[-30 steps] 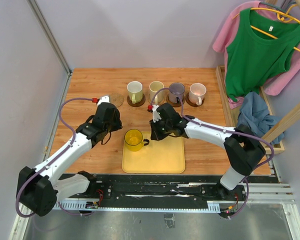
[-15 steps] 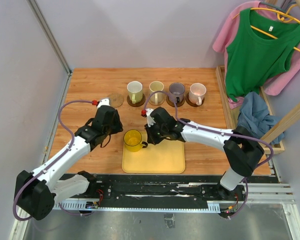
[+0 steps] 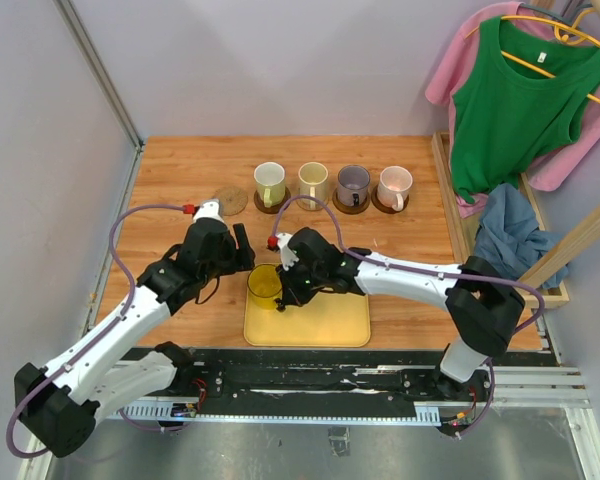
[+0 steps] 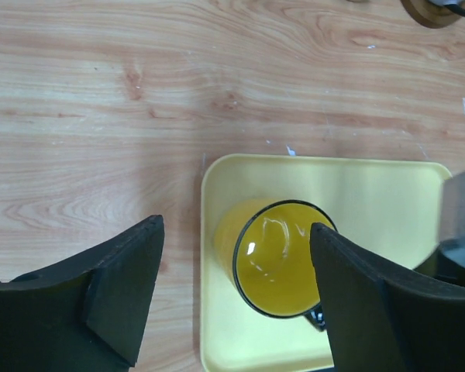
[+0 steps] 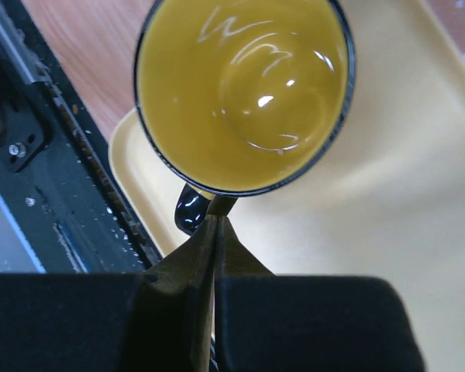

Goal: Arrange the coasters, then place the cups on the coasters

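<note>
The see-through yellow cup point(image 3: 264, 283) stands upright in the far left corner of the yellow tray point(image 3: 325, 310). My left gripper point(image 3: 244, 252) hovers open just left of it; in the left wrist view the cup point(image 4: 283, 260) sits low between the spread fingers point(image 4: 120, 291), untouched. My right gripper point(image 5: 217, 223) is shut, its tips against the cup's dark handle point(image 5: 187, 213) with nothing between them. Three other cups point(image 3: 270, 183) point(image 3: 353, 184) point(image 3: 394, 186) stand on dark coasters point(image 3: 272, 206) in the back row and a cream one point(image 3: 313, 183) beside them. One tan coaster point(image 3: 231, 200) lies bare at the row's left.
A wooden rack with hanging green and pink clothes point(image 3: 520, 100) and a blue cloth point(image 3: 505, 230) borders the table's right side. A wall panel point(image 3: 90, 100) runs along the left. The black mounting rail point(image 3: 320, 375) lies just below the tray.
My left gripper has opened wider and risen a little beside the yellow cup. My right gripper, still shut, has slid left and down to the cup's handle. The cup has turned almost in place.
</note>
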Available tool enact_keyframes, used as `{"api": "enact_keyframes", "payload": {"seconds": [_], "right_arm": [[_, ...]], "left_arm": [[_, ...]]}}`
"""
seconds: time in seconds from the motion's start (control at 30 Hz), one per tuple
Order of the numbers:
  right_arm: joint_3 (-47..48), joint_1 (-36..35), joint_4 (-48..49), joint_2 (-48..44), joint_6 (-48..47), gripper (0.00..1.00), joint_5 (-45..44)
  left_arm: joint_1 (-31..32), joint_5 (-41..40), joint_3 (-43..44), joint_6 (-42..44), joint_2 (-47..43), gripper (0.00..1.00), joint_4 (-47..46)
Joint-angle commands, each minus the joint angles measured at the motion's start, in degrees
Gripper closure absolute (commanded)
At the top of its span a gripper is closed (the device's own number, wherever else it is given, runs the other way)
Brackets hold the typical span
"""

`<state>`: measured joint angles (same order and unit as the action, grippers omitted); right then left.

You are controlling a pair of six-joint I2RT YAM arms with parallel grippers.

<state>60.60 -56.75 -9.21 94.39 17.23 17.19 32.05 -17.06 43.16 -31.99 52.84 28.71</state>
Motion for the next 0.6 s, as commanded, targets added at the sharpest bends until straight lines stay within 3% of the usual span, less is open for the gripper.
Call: {"api": "enact_keyframes", "payload": {"seconds": [0.0,0.33,0.57], "right_arm": [[2.5,-2.2,2.1,-0.5,2.3,0.99,4.7],[5.5,-3.7,6.4,6.3,6.2,0.99,12.9],[9.8,-5.2,4.8,9.2,5.4,0.99,13.9]], "left_arm": [[1.9,-1.0,4.0,-0.3,-2.7,0.2,4.0],[2.0,-0.6,5.4,-1.0,-8.0,0.2,6.0],[2.0,-0.9,6.2,-0.3,-9.1,0.2,7.5]]}}
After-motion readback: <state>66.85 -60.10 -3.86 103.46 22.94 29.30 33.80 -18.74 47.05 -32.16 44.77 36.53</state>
